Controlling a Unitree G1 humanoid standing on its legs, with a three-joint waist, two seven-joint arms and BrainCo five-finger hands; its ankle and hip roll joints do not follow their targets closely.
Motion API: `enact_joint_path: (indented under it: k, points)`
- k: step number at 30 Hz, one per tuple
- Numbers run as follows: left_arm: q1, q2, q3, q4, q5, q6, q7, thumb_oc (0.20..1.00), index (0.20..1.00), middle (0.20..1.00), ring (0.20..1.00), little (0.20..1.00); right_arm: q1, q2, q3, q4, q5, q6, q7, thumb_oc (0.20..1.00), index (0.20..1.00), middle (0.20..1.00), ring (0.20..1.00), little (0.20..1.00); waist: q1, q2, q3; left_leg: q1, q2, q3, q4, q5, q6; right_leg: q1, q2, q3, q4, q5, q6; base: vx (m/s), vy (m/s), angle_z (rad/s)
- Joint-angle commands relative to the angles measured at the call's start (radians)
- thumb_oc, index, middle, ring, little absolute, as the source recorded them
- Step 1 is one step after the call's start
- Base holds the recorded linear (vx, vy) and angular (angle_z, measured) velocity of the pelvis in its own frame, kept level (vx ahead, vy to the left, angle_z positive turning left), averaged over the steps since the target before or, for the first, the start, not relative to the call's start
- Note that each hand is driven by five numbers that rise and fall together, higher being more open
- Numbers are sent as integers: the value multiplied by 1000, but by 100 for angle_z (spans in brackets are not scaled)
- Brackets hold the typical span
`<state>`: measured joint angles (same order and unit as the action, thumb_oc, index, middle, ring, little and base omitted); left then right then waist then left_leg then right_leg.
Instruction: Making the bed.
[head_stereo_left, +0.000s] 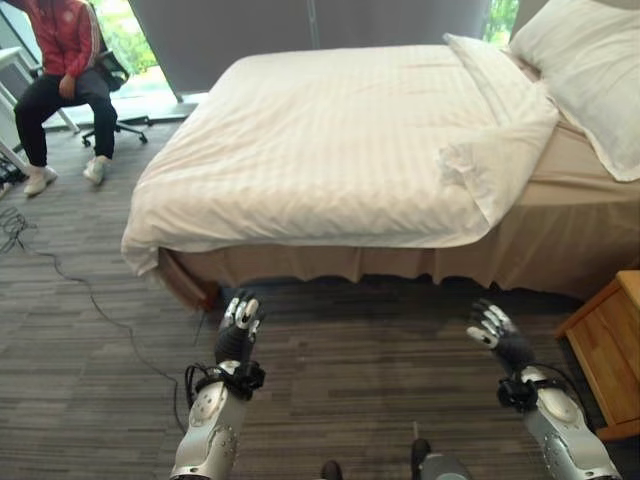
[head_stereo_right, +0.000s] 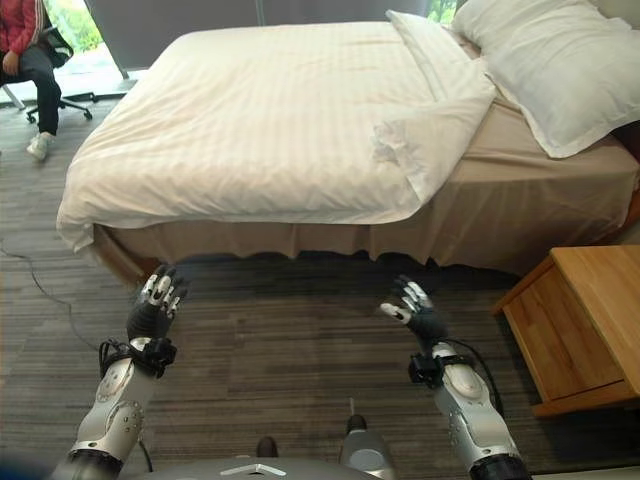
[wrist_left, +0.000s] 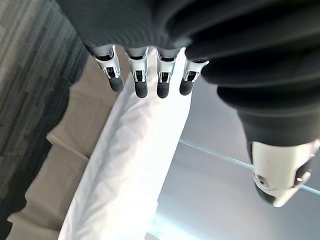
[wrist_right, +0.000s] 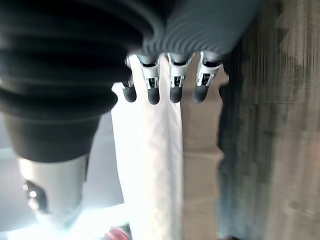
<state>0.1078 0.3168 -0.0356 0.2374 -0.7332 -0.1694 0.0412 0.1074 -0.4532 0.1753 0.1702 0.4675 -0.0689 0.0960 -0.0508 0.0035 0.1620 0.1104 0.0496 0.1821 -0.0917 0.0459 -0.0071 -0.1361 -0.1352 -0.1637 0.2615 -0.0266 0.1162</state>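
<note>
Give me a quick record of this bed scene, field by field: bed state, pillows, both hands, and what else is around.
duvet: white duvet spread over the bed, its corner near the pillow folded back
pillow: large white pillow at the head end
left hand: left hand raised over the floor, fingers open, holding nothing
right hand: right hand raised over the floor, fingers open, holding nothing
beside bed: wooden nightstand
background: person seated on an office chair

Head stereo pair looks down toward twelve o'clock at the bed (head_stereo_left: 330, 140); wrist cameras, close behind fingers, share it.
</note>
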Motion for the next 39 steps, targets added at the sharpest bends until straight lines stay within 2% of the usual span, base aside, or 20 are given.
enact_joint_path:
  k: [1,2,4,5,8,9,12,14,15,16,17,19,20,23,24,27,29,31,36,39]
  points:
    - [-45,38,50,5,11,-57,6,1000,1000,1000,1000,1000,-52,19,-8,-48,-21,-41,18,1000,1000,1000,1000,1000,-7,-23,80,53,4,-59,38,-81,19,-56,-9,38,215,142,103,64,-54,0]
    - [-39,39,42,-1,18,-57,-2,1000,1000,1000,1000,1000,-42,24,-15,-48,-12,-43,20,1000,1000,1000,1000,1000,-15,-24,78,56,6,-74,37,-85,14,-60,2,76,184,134,97,141,-117,11]
    - [-37,51,31,-6,39,-50,-18,1000,1000,1000,1000,1000,-22,33,-30,-35,-1,-44,16,1000,1000,1000,1000,1000,-18,-19,67,67,23,-88,24,-91,-8,-40,-70,82,66,153,82,261,-238,32]
    - [-46,70,21,-16,48,-50,-28,1000,1000,1000,1000,1000,-10,37,-39,-30,-2,-46,9,1000,1000,1000,1000,1000,-24,-22,58,77,49,-99,20,-104,-41,-27,-174,84,-102,205,81,270,-266,34]
    - [-63,86,19,0,46,-54,-26,1000,1000,1000,1000,1000,-13,36,-34,-23,-23,-45,9,1000,1000,1000,1000,1000,-31,-24,59,114,79,-105,12,-124,-68,-8,-207,66,-215,243,102,310,-320,21]
    - [-81,101,24,2,51,-61,-21,1000,1000,1000,1000,1000,-29,25,-22,-34,-47,-45,13,1000,1000,1000,1000,1000,-31,-25,54,156,121,-102,5,-141,-98,-40,-226,33,-265,266,127,305,-378,-6]
    - [-83,98,18,-14,43,-67,-29,1000,1000,1000,1000,1000,-51,17,-2,-49,-30,-47,31,1000,1000,1000,1000,1000,-25,-25,38,185,171,-104,28,-133,-136,-37,-207,36,-219,258,130,316,-449,-6]
    - [-80,97,14,-11,38,-60,-33,1000,1000,1000,1000,1000,-57,16,9,-52,-12,-45,38,1000,1000,1000,1000,1000,-30,-11,26,179,213,-108,51,-90,-157,-49,-183,26,-182,196,117,191,-316,33]
    - [-79,90,7,-8,40,-59,-36,1000,1000,1000,1000,1000,-65,15,20,-33,-9,-44,38,1000,1000,1000,1000,1000,-30,-6,26,159,233,-112,90,-49,-159,-45,-168,27,-170,180,103,109,-248,20]
    - [-81,78,-1,0,29,-51,-28,1000,1000,1000,1000,1000,-88,-3,46,-23,-23,-41,39,1000,1000,1000,1000,1000,-30,8,24,101,270,-133,188,53,-164,-39,-137,12,-136,131,67,191,-448,2]
    - [-81,61,-2,0,0,-53,-35,1000,1000,1000,1000,1000,-101,-12,60,-24,-23,-46,46,1000,1000,1000,1000,1000,-29,6,27,54,280,-151,293,128,-149,-18,-112,-4,-146,116,39,206,-530,-2]
    - [-69,39,-37,-16,-12,-28,-60,1000,1000,1000,1000,1000,-86,-34,78,-52,28,-51,53,1000,1000,1000,1000,1000,-11,-43,48,-75,291,-120,540,174,-79,89,-45,-13,-215,74,-38,333,-712,-1]
    - [-69,39,-38,-16,-12,-28,-60,1000,1000,1000,1000,1000,-85,-34,77,-53,28,-51,53,1000,1000,1000,1000,1000,-11,-42,49,-77,293,-121,546,171,-79,91,-43,-14,-217,75,-38,303,-587,-22]
    - [-74,-2,-60,-16,-40,-31,-59,1000,1000,1000,1000,1000,-75,-61,68,-51,12,-42,51,1000,1000,1000,1000,1000,9,-67,67,-160,180,-99,583,78,-81,167,-8,2,-282,73,-45,224,-342,-24]
    - [-64,-8,-60,-27,-43,-30,-67,1000,1000,1000,1000,1000,-66,-67,61,-59,7,-40,49,1000,1000,1000,1000,1000,7,-74,66,-176,180,-75,590,84,-83,181,-4,1,-292,78,-43,285,-346,-11]
    - [-62,-10,-76,-20,-30,-31,-75,1000,1000,1000,1000,1000,-41,-70,32,-62,12,-43,46,1000,1000,1000,1000,1000,4,-66,61,-192,186,30,457,99,-98,205,19,-15,-306,66,-45,232,-141,5]
    - [-60,4,-84,-18,6,-32,-75,1000,1000,1000,1000,1000,-35,-55,28,-53,-1,-47,44,1000,1000,1000,1000,1000,22,-66,60,-221,85,19,304,70,-77,244,42,6,-323,49,-38,274,-72,1]
    - [-57,7,-84,-24,11,-35,-74,1000,1000,1000,1000,1000,-32,-49,28,-53,-1,-48,43,1000,1000,1000,1000,1000,28,-62,57,-224,59,-3,256,69,-73,260,48,12,-327,41,-38,211,-11,-16]
    - [-51,8,-78,-20,30,-42,-68,1000,1000,1000,1000,1000,-33,-36,48,-41,-4,-53,55,1000,1000,1000,1000,1000,53,-27,56,-262,13,-87,48,191,-106,336,90,30,-346,2,-40,256,28,-15]
    - [-37,12,-60,0,41,-42,-67,1000,1000,1000,1000,1000,-41,-36,62,-44,-10,-48,69,1000,1000,1000,1000,1000,66,-21,35,-257,8,-77,30,196,-95,368,109,54,-349,-25,-37,279,56,6]
